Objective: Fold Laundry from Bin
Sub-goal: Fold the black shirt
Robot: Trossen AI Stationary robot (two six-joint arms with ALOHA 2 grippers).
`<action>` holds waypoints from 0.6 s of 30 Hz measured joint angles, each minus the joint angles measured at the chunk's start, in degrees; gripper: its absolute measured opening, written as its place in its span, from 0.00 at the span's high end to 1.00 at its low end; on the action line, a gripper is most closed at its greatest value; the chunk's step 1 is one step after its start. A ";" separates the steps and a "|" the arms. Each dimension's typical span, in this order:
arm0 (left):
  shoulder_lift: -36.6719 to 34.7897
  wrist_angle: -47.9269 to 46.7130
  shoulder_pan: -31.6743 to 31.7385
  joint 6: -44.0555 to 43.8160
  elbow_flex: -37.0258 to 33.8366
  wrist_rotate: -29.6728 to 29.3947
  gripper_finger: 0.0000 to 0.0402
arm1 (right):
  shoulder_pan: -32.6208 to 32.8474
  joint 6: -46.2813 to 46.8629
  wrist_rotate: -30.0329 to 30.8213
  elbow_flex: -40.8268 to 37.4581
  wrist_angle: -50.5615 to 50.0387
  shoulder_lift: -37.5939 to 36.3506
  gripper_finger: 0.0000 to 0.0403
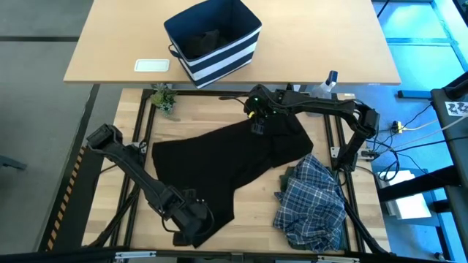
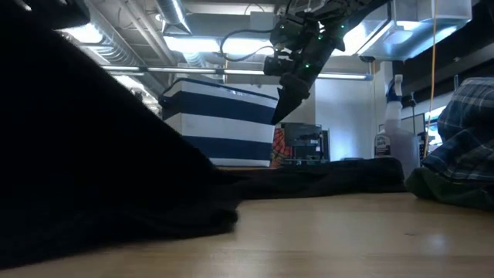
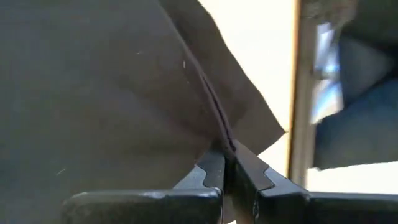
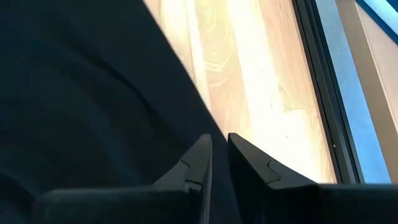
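Observation:
A black garment (image 1: 219, 164) lies spread across the wooden table (image 1: 252, 193) between my two grippers. My left gripper (image 1: 191, 223) is shut on its near-left end, close to the table's near edge. My right gripper (image 1: 257, 124) is part open above its far end. A blue-and-white plaid shirt (image 1: 314, 204) lies crumpled at the near right, with a dark olive cloth (image 2: 432, 184) showing under it. The striped navy bin (image 1: 213, 40) stands on the far table with dark cloth inside. My left gripper pinches a seamed edge of the black garment (image 3: 214, 127) between its two fingers, coming steeply from above. The cloth is lifted at this end and slopes down to the table (image 2: 116, 154). My right gripper hovers over the garment's far edge (image 4: 186, 118), slanting down from the far side. No cloth hangs from the fingers, and the cloth below them lies on the table.
A clear spray bottle (image 1: 329, 82) and a small plant (image 1: 164, 98) stand at the table's far edge. Bare wood lies between the black garment and the plaid shirt. A white card (image 1: 152, 65) lies on the far table.

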 joint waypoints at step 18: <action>0.00 20.09 0.40 -0.30 -9.09 6.74 0.69 | 0.02 -0.24 0.00 0.00 -0.29 0.00 0.87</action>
